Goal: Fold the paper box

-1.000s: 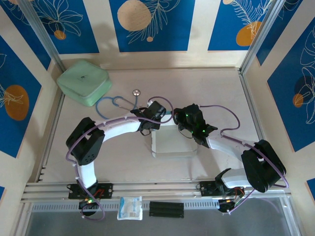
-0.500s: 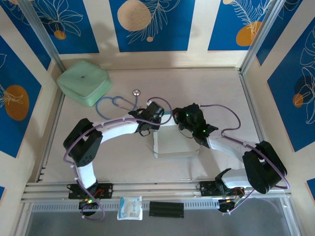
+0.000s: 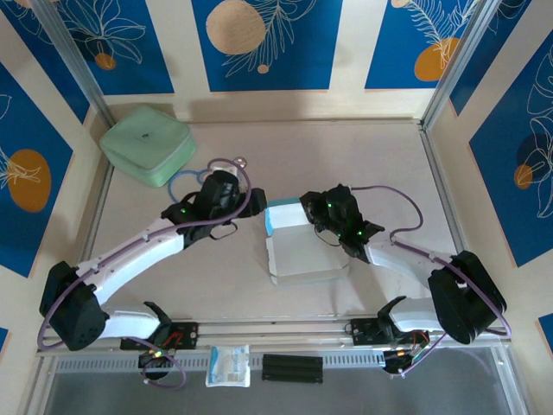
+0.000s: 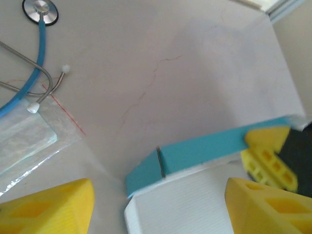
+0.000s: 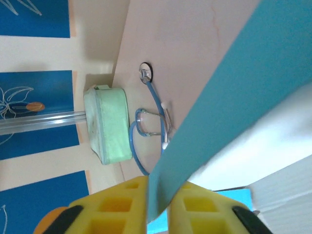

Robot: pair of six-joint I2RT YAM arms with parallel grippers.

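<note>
The right claw (image 5: 158, 207) is drawn in narrow on a teal flap (image 4: 204, 148) of the paper box (image 3: 304, 252), and the thin card stands edge-up between its two yellow fingers (image 5: 112, 204) with next to no gap. How firmly it bites I cannot say. The left claw (image 4: 158, 195) stands wide and has hold of nothing.

The flap is what the next fold seems to turn on. It runs left to right along the far edge of the box. The right claw grips its right end, and its free left end lies just to the right of the left claw, close by but not touched. The right arm is therefore the one on the card, and the left arm is the nearer to the loose end. The rest of the box lies white face up on the surface (image 3: 380, 164), between the two arms and towards their bases.

By my count there are two claws and one paper box with one flap raised. Further out lie one stethoscope (image 4: 40, 10), one clear packet (image 4: 24, 139) beside it, and one mint-green case (image 3: 147, 143) in the far left corner.
</note>
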